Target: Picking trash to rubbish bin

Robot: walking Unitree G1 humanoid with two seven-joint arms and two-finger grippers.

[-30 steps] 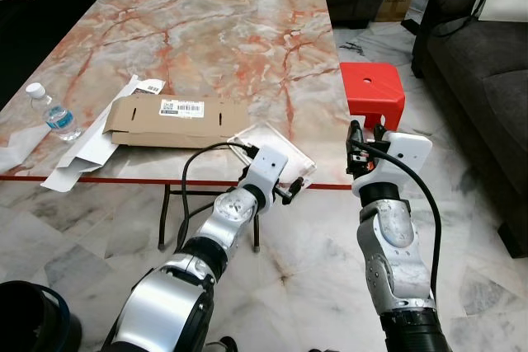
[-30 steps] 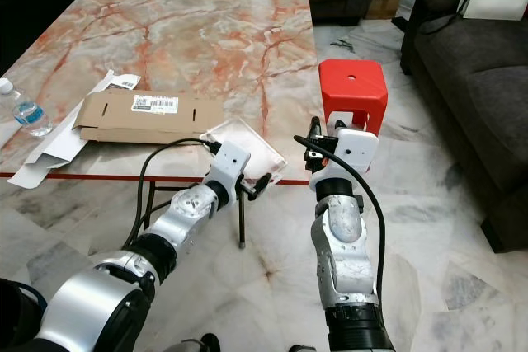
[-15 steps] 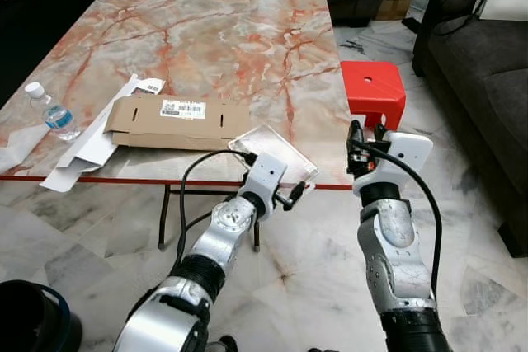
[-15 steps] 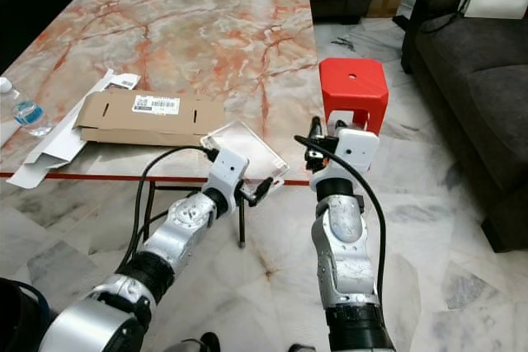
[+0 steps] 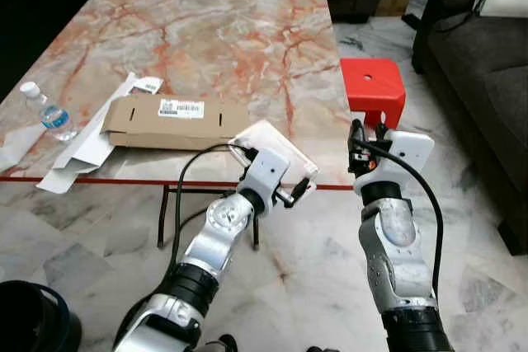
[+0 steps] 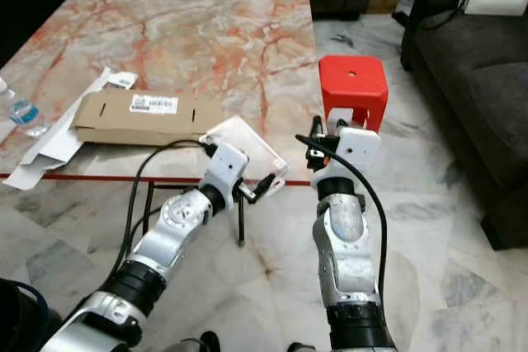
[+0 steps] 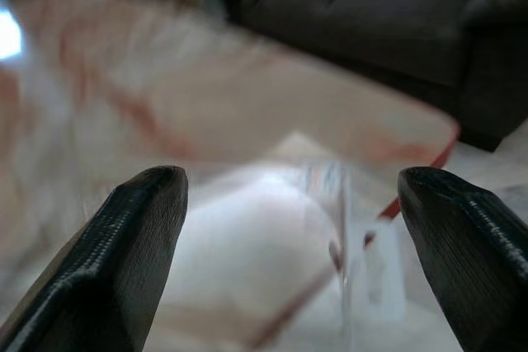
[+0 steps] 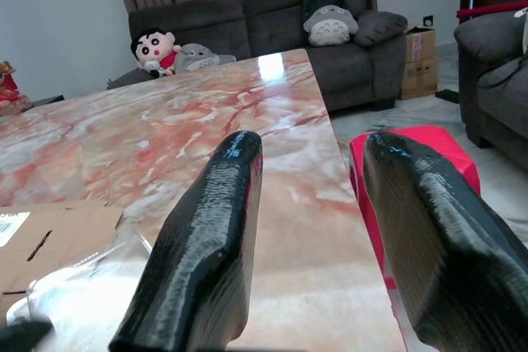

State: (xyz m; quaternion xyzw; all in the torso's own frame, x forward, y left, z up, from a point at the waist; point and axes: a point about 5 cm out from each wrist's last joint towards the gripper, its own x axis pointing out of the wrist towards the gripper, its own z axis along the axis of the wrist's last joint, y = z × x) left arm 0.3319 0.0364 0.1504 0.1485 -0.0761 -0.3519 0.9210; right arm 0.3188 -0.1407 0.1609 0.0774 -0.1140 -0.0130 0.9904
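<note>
Fingers of the left gripper [image 5: 299,195] spreading wide at the near table edge, aiming toward 12 o'clock at the clear plastic tray [image 5: 276,147] lying just beyond, overhanging the marble table [image 5: 223,30] lip; right gripper [image 5: 357,139] hovering at 3 o'clock of the tray, fingers parted and holding nothing, red stool [image 5: 373,88] behind it. Apparently lining up the grasp on this piece of trash: easing forward until the tray's rim sits between the fingers, closing, then carrying it back toward the dark rubbish bin [image 5: 33,319] at 7 o'clock, leaving flattened cardboard [image 5: 173,117] and water bottle [image 5: 48,113] at 10 o'clock for later.
</note>
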